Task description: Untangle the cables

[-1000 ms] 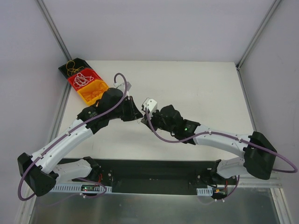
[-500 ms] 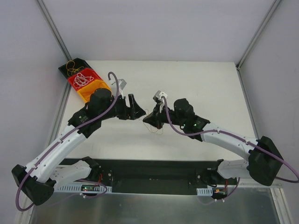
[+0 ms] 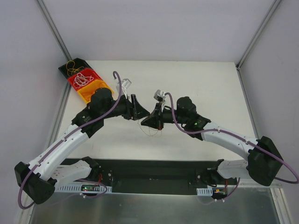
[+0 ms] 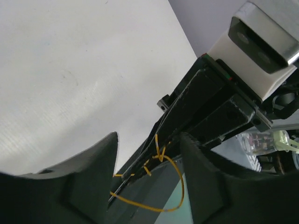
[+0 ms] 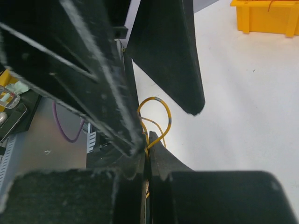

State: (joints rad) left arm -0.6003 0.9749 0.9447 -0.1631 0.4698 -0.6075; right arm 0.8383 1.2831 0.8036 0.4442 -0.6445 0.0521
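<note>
Plain pale lilac-grey walls [image 3: 154, 28] enclose the matte white rectangular tabletop [image 3: 201, 84] where I work, with slim silver metal frame posts [image 3: 55, 29] rising at its far corners under even light.

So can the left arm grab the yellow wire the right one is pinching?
Probably yes. The left gripper has jaws open either side of the yellow wire, though the right gripper, shut on it, sits between them.

no readable text or labels.
</note>
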